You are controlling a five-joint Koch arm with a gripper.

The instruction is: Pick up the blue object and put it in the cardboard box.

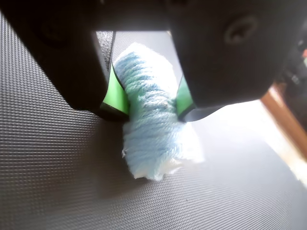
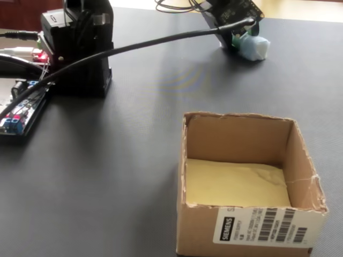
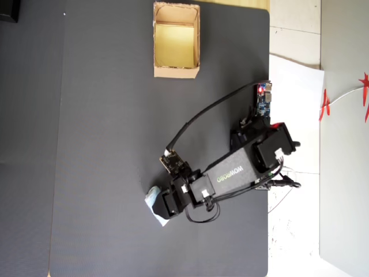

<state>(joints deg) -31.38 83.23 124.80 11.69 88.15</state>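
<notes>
The blue object (image 1: 151, 122) is a pale blue, yarn-like lump lying on the dark mat. My gripper (image 1: 152, 103) straddles it, and both green-padded fingers (image 1: 116, 93) press its sides, shut on it. The fixed view shows the blue object (image 2: 254, 47) at the far right beneath the gripper (image 2: 239, 40). From overhead, the blue object (image 3: 154, 204) pokes out at the gripper's lower left tip (image 3: 163, 203). The cardboard box (image 2: 247, 230) stands open and empty near the front of the fixed view, its yellowish floor bare; overhead, the cardboard box (image 3: 176, 71) sits at the mat's top edge.
The arm's black base (image 2: 80, 51) stands at the far left of the fixed view, with a black cable (image 2: 161, 42) arching over to the gripper. Circuit boards (image 2: 19, 110) lie at the left edge. The mat ends at a wooden strip (image 1: 285, 120) on the right of the wrist view.
</notes>
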